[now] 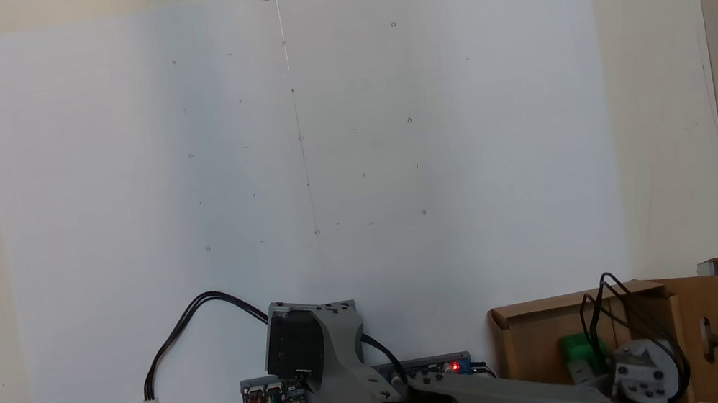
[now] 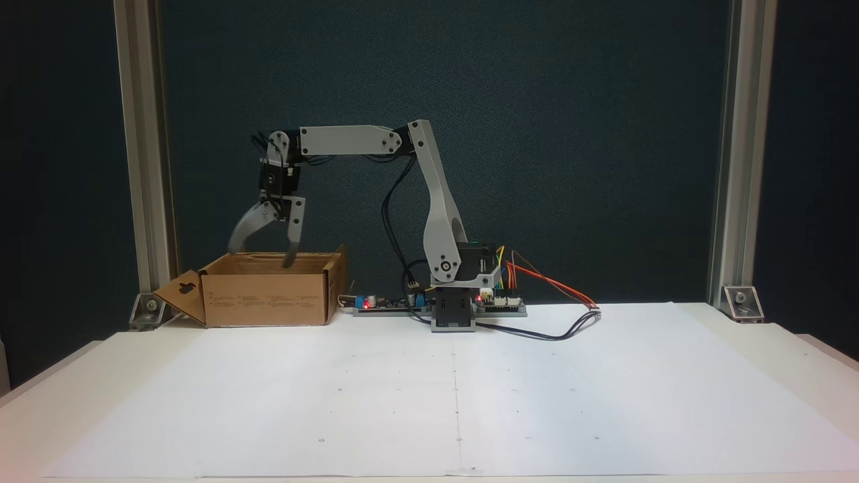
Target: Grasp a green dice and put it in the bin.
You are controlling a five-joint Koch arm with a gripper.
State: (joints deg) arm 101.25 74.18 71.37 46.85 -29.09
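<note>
The bin (image 2: 263, 299) is a brown cardboard box at the left of the table, with a keyhole-cut flap (image 2: 180, 292) folded outward. My gripper (image 2: 263, 253) hangs just above the bin's open top, tips at rim height; it is open and nothing shows between its fingers. In the other fixed view the bin (image 1: 532, 340) sits at the bottom right, and the green dice (image 1: 578, 353) lies inside it, partly hidden by black cables and the grey wrist (image 1: 640, 377) above it.
The arm's base (image 2: 455, 312) stands at the table's back edge beside circuit boards (image 2: 500, 303) with loose wires (image 2: 557, 285). A white paper sheet (image 2: 456, 396) with faint marks covers the table. Aluminium frame posts (image 2: 137, 154) rise at both back corners.
</note>
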